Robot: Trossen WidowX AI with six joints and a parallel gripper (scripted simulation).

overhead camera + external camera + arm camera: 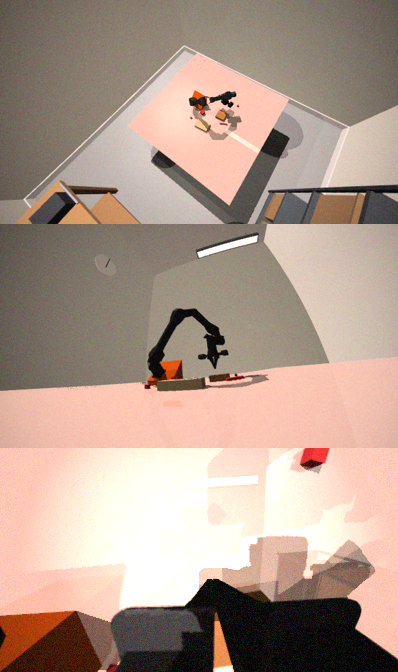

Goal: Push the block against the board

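The square block [221, 115] [219, 378] is orange-brown and lies flat on the table. Part of the block [258, 596] shows just beyond the fingertips in the wrist view. The pale tan board [202, 125] [181, 384] lies flat, to the lower left of the block in the top view, with a gap between them. My gripper [227, 102] [214, 368] [212, 583] is shut and empty, pointing down. In the exterior view its tips are a little above the block's top and do not touch it. The fingers hide much of the block in the wrist view.
An orange wedge [198, 94] [175, 369] [37, 630] stands by the arm's base. A red cube [202, 112] lies between the wedge and board. A red bar [223, 124] [235, 378] lies near the block. Small red pieces lie at left [191, 117] and right.
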